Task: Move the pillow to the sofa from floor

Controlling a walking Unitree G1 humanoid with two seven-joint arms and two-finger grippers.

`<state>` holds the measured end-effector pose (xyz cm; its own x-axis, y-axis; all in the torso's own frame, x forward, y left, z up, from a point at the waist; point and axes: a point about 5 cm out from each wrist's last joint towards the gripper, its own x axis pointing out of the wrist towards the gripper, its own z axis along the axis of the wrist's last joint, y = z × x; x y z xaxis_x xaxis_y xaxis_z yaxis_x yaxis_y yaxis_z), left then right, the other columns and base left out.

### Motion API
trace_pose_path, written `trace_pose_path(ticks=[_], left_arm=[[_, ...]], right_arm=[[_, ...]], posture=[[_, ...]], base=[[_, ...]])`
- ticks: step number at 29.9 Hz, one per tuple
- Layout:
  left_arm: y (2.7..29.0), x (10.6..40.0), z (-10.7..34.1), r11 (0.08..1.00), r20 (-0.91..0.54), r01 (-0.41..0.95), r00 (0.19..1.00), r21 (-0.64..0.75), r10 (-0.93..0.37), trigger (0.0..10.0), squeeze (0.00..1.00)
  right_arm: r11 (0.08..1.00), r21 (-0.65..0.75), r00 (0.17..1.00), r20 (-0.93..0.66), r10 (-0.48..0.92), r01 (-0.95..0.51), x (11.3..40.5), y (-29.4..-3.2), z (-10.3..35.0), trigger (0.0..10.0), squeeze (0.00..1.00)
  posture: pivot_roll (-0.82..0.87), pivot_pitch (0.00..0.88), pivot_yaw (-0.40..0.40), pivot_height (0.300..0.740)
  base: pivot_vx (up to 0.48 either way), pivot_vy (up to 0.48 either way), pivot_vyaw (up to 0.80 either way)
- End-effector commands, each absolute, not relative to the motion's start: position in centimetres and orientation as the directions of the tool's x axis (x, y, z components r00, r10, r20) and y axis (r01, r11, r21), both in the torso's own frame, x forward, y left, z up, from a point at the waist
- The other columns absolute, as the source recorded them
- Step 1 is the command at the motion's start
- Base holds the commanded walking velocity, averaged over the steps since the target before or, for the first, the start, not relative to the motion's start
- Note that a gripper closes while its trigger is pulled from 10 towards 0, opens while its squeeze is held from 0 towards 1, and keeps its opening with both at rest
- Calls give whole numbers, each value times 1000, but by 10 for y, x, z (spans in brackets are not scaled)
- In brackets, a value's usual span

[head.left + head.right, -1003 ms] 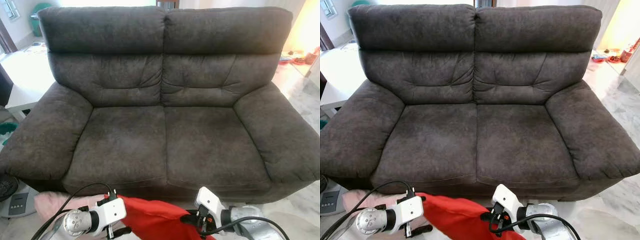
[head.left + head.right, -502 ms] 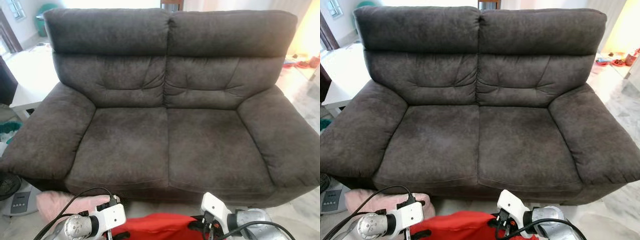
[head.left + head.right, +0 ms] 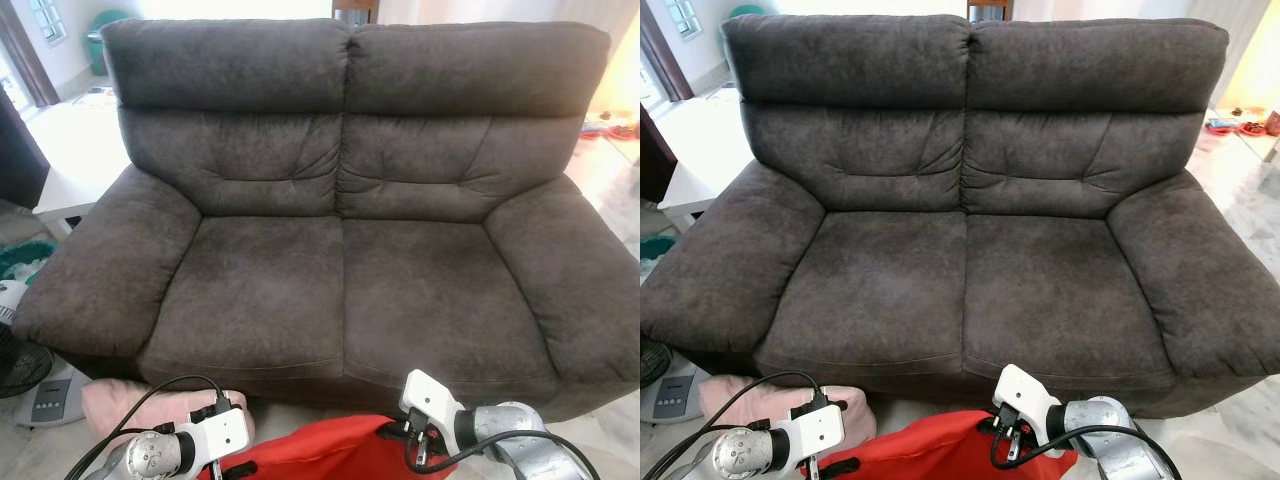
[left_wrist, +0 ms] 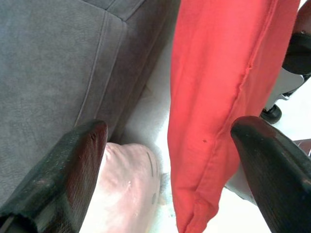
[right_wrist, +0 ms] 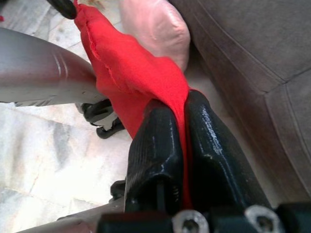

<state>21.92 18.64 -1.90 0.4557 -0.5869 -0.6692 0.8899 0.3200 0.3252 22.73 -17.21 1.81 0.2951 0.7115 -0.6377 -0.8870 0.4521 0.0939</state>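
Observation:
A red pillow (image 3: 330,450) hangs low in front of the dark grey sofa (image 3: 340,270), between my two arms. In the right wrist view, my right gripper (image 5: 182,104) is shut on a fold of the pillow's red cloth (image 5: 131,82). My left gripper (image 4: 170,136) is open with its fingers (image 4: 73,165) wide apart. The pillow's seamed edge (image 4: 218,97) hangs between them, not pinched. The pillow's lower part is cut off by the frame edge.
A pink cushion (image 3: 130,405) lies on the floor against the sofa's front left corner. A white appliance with a control panel (image 3: 50,395) stands left of it. A white table (image 3: 70,160) is beyond the left armrest. Pale tiled floor (image 3: 1240,400) lies at the right.
The camera has moved, so the sofa sits a little further right and lower in the picture. The red pillow shows lower in view than a second ago. The right gripper's hold is unchanged.

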Motion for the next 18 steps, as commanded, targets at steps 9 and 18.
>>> trace_pose_path(ticks=[9,18], left_arm=[[191,226,-15,331,-662,880,475,342,-580,10000,0],[190,231,-8,330,-642,873,488,359,-591,10000,0]], right_arm=[[443,-38,391,-543,743,-896,254,-165,56,10000,0],[499,-107,480,-501,720,-860,270,-166,70,10000,0]], posture=[[98,0,-36,740],[103,0,-37,740]], base=[[0,0,0],[0,0,0]])
